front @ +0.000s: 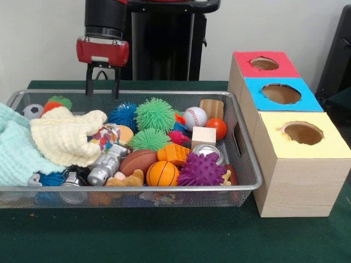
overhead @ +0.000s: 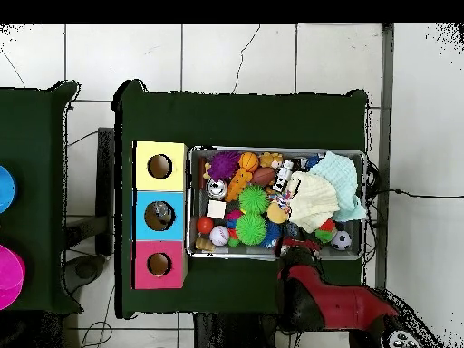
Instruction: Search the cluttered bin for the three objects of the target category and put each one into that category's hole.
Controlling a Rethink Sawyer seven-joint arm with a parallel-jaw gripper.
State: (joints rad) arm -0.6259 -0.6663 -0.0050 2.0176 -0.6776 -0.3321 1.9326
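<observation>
Hovering at the upper left of the front view, the red and black tool (front: 102, 82) hangs just over the far rim of the large shallow silver wire-mesh bin (front: 248, 164), its two dark fingers spread apart with nothing between them, so it is open and empty, and my read is that it is poised to go in and start digging. And what a pile to dig through: a cream knitted cloth (front: 68, 137) and a pale mint cloth (front: 16, 150) are heaped over the left part of the bin, likely hiding whatever lies beneath, while spiky green rubber balls (front: 155, 114), a purple spiky ball (front: 201, 170), a small orange basketball (front: 162, 173), a white baseball (front: 194, 117) and a silver can (front: 207, 152) crowd the middle and right. As for the three thin crinkly wrappers, I can pick one out in both views, just right of the cream cloth; the others may be buried under the cloths or the toys. Standing just to the right of the bin on the green bench (front: 164, 235) are the wooden boxes with red (front: 264, 64), blue (front: 281, 93) and yellow (front: 303, 133) tops, each with a round hole, set close so a drop is a short carry. Looking straight down, the overhead view shows the arm reaching up from the lower edge to the bin's lower rim, and something sitting inside the blue box's hole, which the front view hides.
</observation>
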